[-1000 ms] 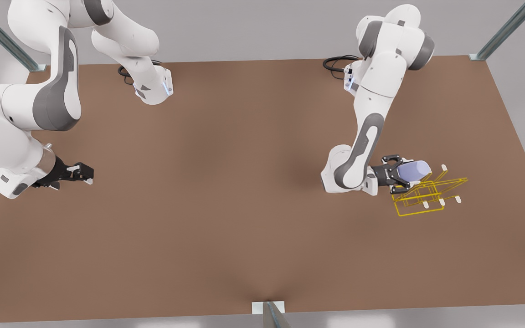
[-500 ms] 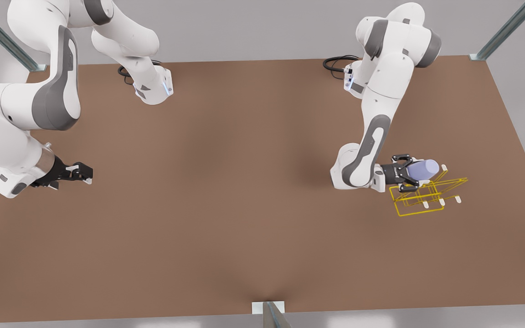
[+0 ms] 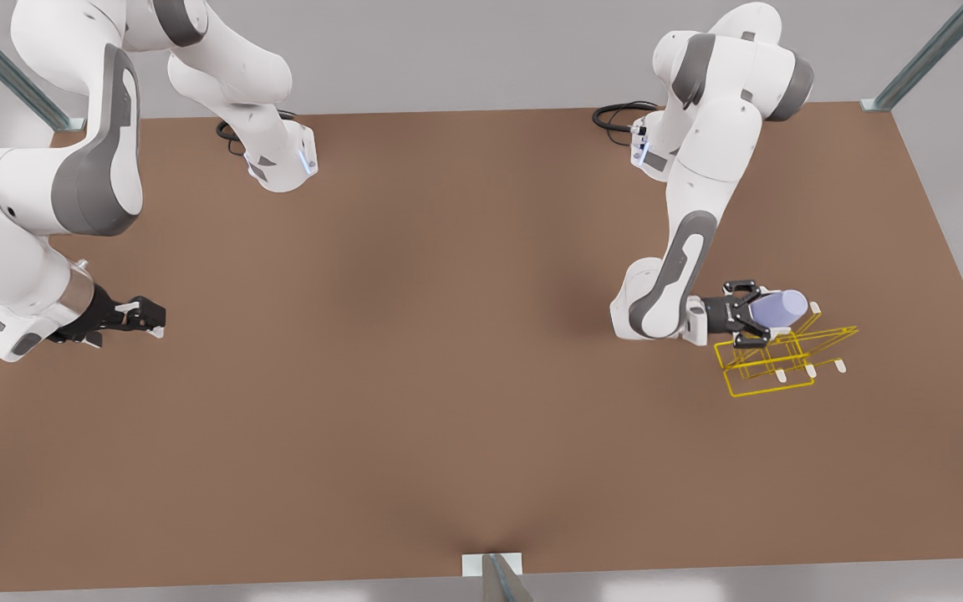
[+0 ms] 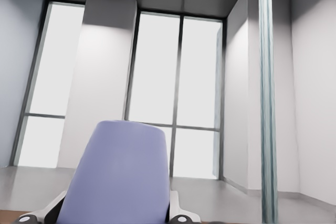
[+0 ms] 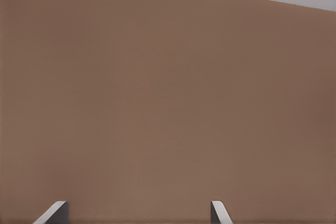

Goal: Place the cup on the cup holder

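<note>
Shifted slightly rackward, left gripper grips lavender tapered cup.

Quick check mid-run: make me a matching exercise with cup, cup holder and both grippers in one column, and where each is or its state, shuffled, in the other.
1. lavender-blue tapered cup
2. yellow wire-frame cup holder
3. left gripper
4. right gripper

A. open, waiting over bare brown table at the front view's left
B. shut on the cup
C. standing on the table
D. held sideways over the rack

Pairs: 1-D, 2-C, 3-B, 4-A
</note>
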You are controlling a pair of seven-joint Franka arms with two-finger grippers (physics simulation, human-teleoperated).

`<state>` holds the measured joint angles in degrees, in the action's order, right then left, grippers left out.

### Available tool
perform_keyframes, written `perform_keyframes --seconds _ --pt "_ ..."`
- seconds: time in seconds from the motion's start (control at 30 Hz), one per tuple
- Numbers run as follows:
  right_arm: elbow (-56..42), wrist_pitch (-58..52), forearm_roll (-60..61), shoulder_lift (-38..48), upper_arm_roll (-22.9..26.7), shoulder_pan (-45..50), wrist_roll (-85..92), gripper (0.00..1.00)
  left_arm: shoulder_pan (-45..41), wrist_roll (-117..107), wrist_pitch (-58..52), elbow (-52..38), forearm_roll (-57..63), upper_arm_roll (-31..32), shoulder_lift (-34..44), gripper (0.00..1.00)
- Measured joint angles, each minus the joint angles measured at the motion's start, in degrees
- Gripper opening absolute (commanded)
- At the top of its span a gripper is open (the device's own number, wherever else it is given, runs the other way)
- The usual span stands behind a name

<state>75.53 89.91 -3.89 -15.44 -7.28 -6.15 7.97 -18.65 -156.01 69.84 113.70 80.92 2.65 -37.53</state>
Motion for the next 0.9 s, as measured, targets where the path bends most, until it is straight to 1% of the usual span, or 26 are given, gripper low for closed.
perform_keyframes --seconds 0.23,0.9 --pt "0.0 0.0 -0.1 0.0 0.1 -0.1 0.0 1.0 0.0 -2.8 -0.2 1.9 0.2 0.0 0.5 0.77" --pt "0.0 0.0 -0.1 -0.1 0.1 -0.2 0.0 1.0 -1.6 -6.3 -0.6 4.0 -0.2 0.6 1.1 0.77"
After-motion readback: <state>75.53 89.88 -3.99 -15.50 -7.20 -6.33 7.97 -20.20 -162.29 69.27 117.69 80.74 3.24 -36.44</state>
